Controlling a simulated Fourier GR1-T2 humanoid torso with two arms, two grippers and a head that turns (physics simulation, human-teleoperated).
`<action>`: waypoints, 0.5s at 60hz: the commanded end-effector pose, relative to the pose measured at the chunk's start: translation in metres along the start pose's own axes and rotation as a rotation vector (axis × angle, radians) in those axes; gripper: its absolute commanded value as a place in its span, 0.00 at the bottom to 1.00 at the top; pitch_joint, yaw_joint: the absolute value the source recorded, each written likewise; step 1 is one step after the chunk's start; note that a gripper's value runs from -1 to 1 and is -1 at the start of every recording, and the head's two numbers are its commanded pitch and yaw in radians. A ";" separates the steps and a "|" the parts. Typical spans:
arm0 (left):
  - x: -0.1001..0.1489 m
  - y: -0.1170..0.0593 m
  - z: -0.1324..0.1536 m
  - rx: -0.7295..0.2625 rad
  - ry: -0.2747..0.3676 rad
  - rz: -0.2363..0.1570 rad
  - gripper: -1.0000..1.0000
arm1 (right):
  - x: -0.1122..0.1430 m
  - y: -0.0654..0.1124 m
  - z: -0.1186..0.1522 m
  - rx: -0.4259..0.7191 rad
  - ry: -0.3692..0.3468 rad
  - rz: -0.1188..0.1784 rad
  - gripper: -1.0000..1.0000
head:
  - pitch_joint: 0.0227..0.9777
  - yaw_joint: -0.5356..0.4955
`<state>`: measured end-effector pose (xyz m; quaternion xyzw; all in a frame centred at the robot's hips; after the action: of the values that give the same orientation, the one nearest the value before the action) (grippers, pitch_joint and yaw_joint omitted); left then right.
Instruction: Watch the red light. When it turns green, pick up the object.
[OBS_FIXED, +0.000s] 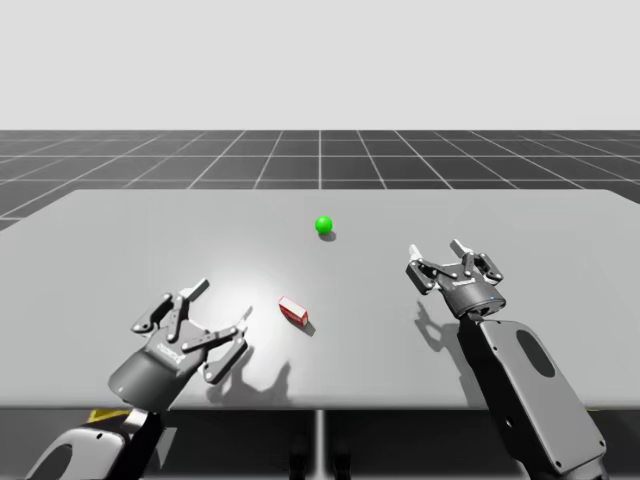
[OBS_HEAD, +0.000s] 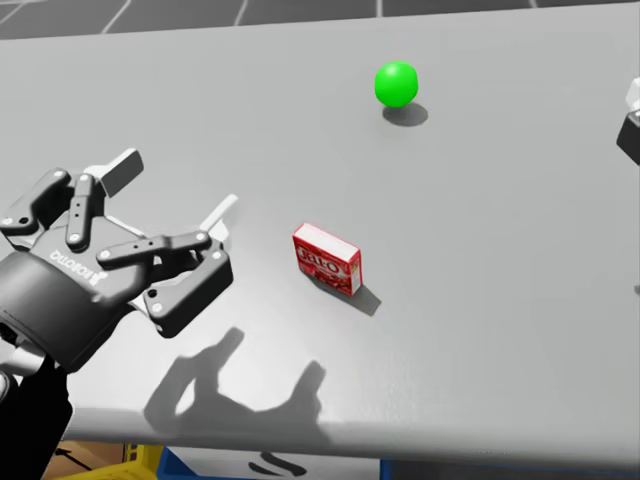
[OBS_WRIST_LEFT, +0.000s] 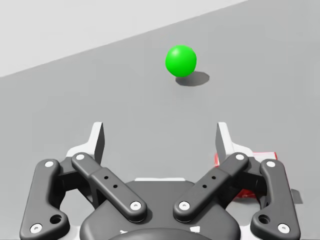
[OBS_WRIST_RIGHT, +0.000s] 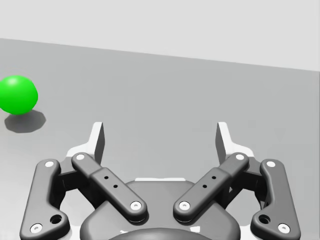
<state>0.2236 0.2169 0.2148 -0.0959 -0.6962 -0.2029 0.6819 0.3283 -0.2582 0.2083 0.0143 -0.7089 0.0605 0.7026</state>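
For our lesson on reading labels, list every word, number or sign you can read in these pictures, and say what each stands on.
Red box: white print on its front face, too blurred to read.
Left gripper: small pale lettering on the dark housing behind it, upside down in the head view, too small to read reliably.
Green ball and table: no markings.
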 end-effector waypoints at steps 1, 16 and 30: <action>-0.021 -0.023 0.016 -0.074 0.057 -0.012 0.00 | -0.001 -0.001 -0.001 -0.001 0.003 -0.004 0.00 | 0.87 0.64; -0.044 -0.045 0.010 -0.130 0.124 0.033 0.00 | 0.000 -0.001 -0.001 -0.002 0.000 -0.009 0.00 | 0.86 0.63; -0.054 -0.062 -0.010 -0.153 0.176 0.075 0.00 | 0.001 -0.002 -0.001 -0.003 0.001 -0.008 0.00 | 0.87 0.63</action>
<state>0.2059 0.1790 0.1620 -0.1460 -0.6251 -0.2373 0.7291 0.3291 -0.2592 0.2092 0.0160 -0.7087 0.0564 0.7031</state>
